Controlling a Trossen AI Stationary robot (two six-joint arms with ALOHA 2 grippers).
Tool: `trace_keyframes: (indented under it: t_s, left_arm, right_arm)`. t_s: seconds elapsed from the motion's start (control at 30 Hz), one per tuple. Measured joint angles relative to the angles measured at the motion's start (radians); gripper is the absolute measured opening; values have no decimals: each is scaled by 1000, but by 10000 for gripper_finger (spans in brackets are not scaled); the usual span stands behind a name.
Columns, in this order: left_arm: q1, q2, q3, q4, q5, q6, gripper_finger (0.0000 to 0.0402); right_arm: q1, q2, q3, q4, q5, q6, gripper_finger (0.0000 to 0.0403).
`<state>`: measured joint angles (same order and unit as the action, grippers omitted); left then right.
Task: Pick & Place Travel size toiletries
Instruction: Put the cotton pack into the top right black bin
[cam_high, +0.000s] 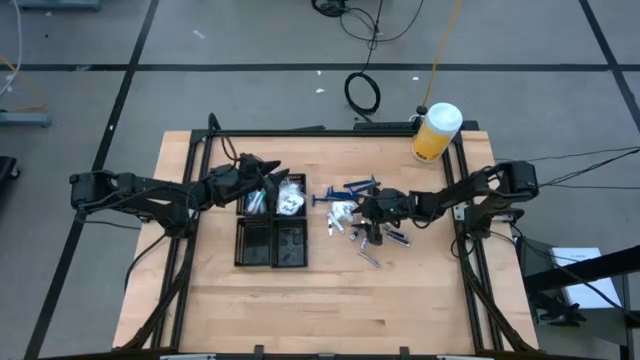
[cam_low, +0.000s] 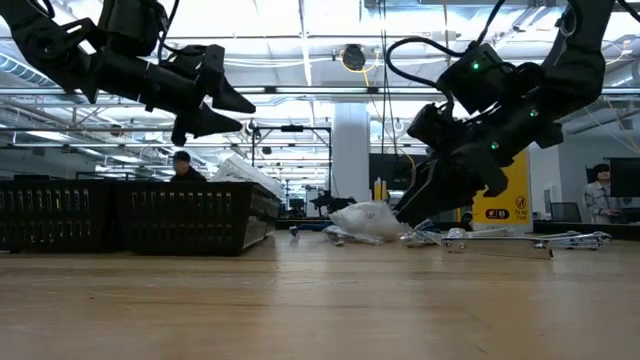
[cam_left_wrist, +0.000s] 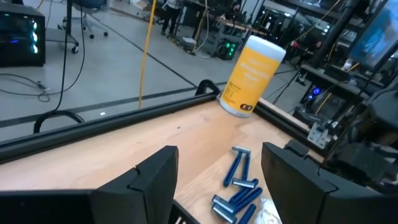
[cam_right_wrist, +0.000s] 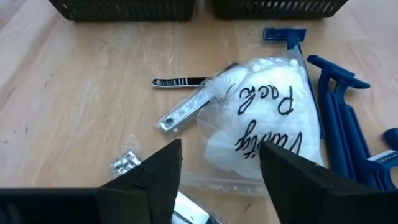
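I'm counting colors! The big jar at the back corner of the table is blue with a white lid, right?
Not quite. The big jar at the table's back corner does have a white lid, but its body is yellow, not blue. The high view shows it; the blue things are the razors.

- The counter (cam_right_wrist: 68, 93) is pale wood with fine grain, smooth and matt
- The razors (cam_right_wrist: 339, 127) look like blue moulded plastic, slightly glossy
- The packet (cam_right_wrist: 264, 121) is clear, shiny, crinkled plastic film over white fluffy cotton
- The small tube (cam_right_wrist: 183, 112) has a silvery, foil-like sheen
- The tray (cam_low: 190, 215) is black ribbed plastic
- The jar (cam_left_wrist: 252, 74) is glossy yellow plastic
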<state>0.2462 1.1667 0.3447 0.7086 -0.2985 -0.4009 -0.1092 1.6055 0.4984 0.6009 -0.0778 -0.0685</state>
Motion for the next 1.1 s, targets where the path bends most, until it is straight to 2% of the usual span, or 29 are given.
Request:
trace_keyframes:
  t_s: [0.53, 0.83, 1.1]
  left_arm:
    - [0, 0, 0, -10, 0, -28, 225]
    - [0, 0, 0, -10, 1, -28, 225]
    - [0, 0, 0, -35, 9, -26, 225]
  right_arm:
    - [-2, -12, 0, -22, 30, -103, 7]
    - [-2, -19, 0, 17, 26, -128, 1]
    - [32, -157, 0, 14, 23, -130, 0]
